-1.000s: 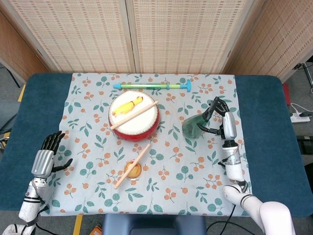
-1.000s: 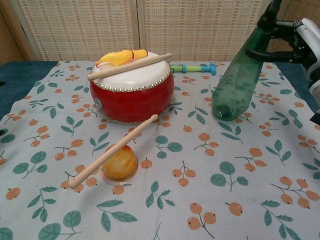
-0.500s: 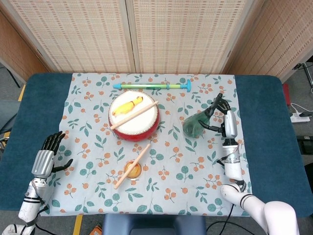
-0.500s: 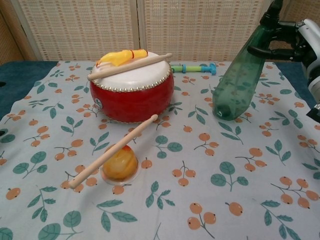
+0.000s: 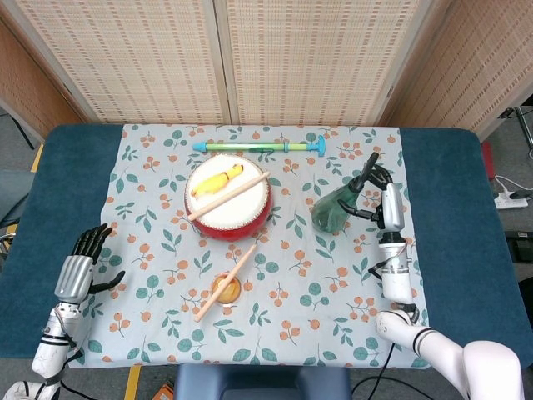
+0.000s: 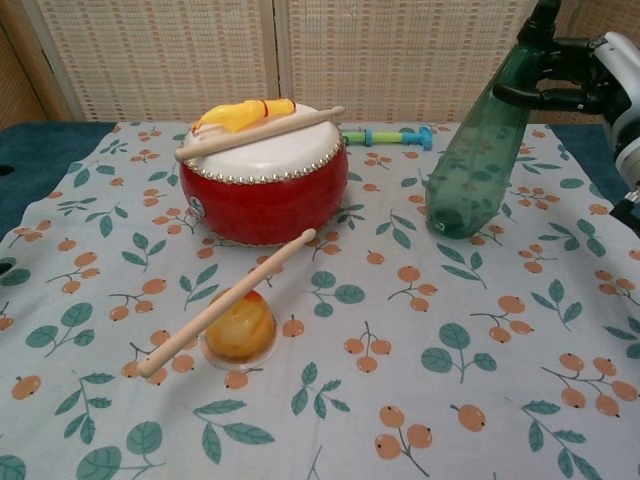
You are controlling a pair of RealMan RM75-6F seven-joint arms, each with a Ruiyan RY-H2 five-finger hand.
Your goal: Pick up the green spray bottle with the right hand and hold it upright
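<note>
At the right centre of the head view, your right hand (image 5: 379, 193) grips the neck of the green spray bottle (image 5: 333, 208), dark fingers wrapped round its black top. The bottle is translucent dark green, wide at the base and narrowing toward the neck. It leans, base down and to the left on the floral tablecloth (image 5: 158, 275), top up and to the right at your hand. Just left of it sits the red drum (image 5: 228, 200) with a white skin, a drumstick (image 5: 228, 196) and a yellow toy (image 5: 218, 179) lying across its top. Above the drum, near the cloth's upper edge, lies a green and blue tube toy (image 5: 260, 146). Below the drum a second drumstick (image 5: 226, 282) rests over an orange round object (image 5: 225, 289). At the lower left of the frame, your left hand (image 5: 79, 265) hovers above the table at the cloth's left edge, fingers spread and holding nothing.

In the chest view the bottle (image 6: 478, 150) fills the upper right, its rounded base resting on the cloth (image 6: 400, 400) and its body tilted to the right. You can see through the green plastic. Your right hand (image 6: 590, 85) shows at the right edge, black fingers hooked round the bottle's neck. The drum (image 6: 265, 180) stands left of centre, with the tube toy (image 6: 385, 136) behind it. The second stick (image 6: 225, 303) and the orange object (image 6: 240, 330) lie toward the lower left.
</note>
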